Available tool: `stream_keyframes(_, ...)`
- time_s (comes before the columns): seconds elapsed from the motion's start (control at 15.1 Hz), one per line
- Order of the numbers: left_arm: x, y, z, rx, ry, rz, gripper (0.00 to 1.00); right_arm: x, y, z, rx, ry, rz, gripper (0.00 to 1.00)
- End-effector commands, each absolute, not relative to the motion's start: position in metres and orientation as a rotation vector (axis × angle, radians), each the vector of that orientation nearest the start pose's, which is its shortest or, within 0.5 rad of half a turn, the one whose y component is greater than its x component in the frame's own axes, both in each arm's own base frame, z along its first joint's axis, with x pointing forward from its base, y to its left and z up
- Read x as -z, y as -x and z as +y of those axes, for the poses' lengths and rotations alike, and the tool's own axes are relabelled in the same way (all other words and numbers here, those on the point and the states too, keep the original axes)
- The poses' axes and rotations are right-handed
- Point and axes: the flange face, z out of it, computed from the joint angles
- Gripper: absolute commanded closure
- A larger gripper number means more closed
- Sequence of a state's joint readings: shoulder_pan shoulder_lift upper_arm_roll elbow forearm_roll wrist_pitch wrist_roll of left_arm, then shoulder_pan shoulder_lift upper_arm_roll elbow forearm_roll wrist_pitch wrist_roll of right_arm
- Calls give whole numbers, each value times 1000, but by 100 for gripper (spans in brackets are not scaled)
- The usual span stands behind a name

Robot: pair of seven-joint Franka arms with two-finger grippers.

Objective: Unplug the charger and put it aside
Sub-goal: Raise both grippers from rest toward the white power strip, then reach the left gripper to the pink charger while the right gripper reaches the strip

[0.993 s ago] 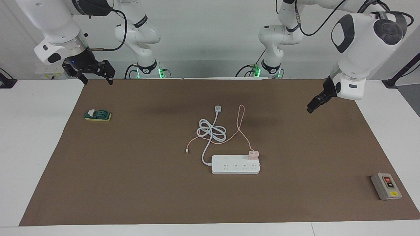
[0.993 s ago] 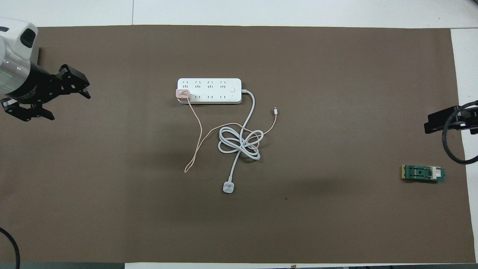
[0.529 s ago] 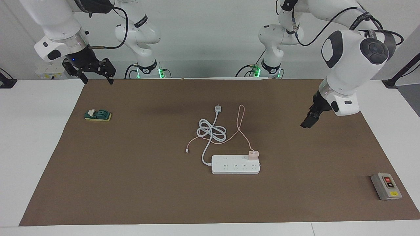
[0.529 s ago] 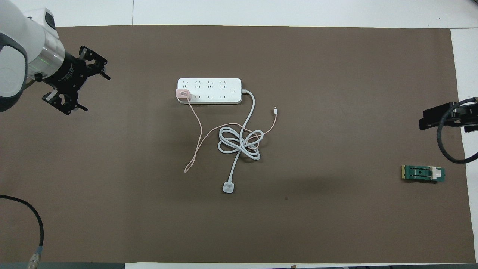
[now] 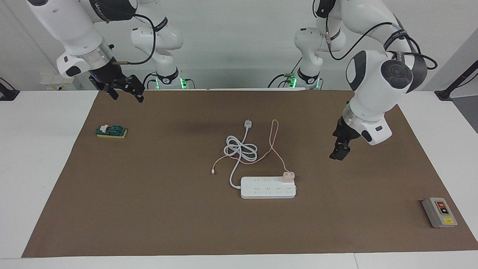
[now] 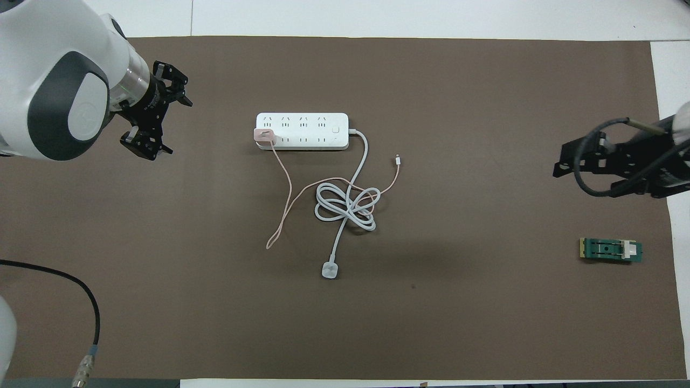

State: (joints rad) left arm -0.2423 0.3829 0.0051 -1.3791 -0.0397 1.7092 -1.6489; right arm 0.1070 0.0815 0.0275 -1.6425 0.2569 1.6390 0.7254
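Overhead, no readable writing on the charger (image 6: 263, 136) or the strip (image 6: 302, 131); the strip shows only socket marks and one square button. The grey switch box (image 5: 439, 212) at the left arm's end has a red button, a black one and a yellow label, the print too small to read. The arm casings carry lettering, not legible.

Charger: small pale pink cube, plugged into the strip's end socket at the left arm's end, on the row nearer the robots. It stands upright on the strip. Its thin pink cable (image 6: 287, 195) leaves toward the robots, loops back, crosses the white cord's coil (image 6: 346, 203) and ends in a small connector lying beside the cord. The strip's long axis runs from one arm's end of the table toward the other; it sits mid-mat (image 6: 485, 312).

Left gripper (image 6: 160, 123): in the air over bare mat toward the left arm's end, well apart from the charger, jaws spread wide, nothing between them.

Right gripper (image 5: 127, 94): over the mat, about midway between the robots' side and the far side, at the right arm's end. Fingertips apart, nothing held. Green block (image 5: 111, 131) lies on the mat near it.
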Motion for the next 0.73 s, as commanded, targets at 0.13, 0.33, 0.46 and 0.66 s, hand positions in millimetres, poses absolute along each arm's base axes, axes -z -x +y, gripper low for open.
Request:
stream_keyframes(0.13,-463,-669,-169,-49,2110,-2296,0,-499,-603,161,-414,2472,1320,0)
stream_keyframes(0.33,-453,-675,-195,-8,2123,-2354,0,-466,-616,200,-476,2299,1508,0)
stream_keyframes(0.46,-434,-683,-212,-14,2117,-2352,0,-438,-638,222,-565,2169,1611,0)
stream_keyframes(0.66,-415,-693,-237,-11,2085,-2374,0,-404,-665,252,-617,1993,1742,0)
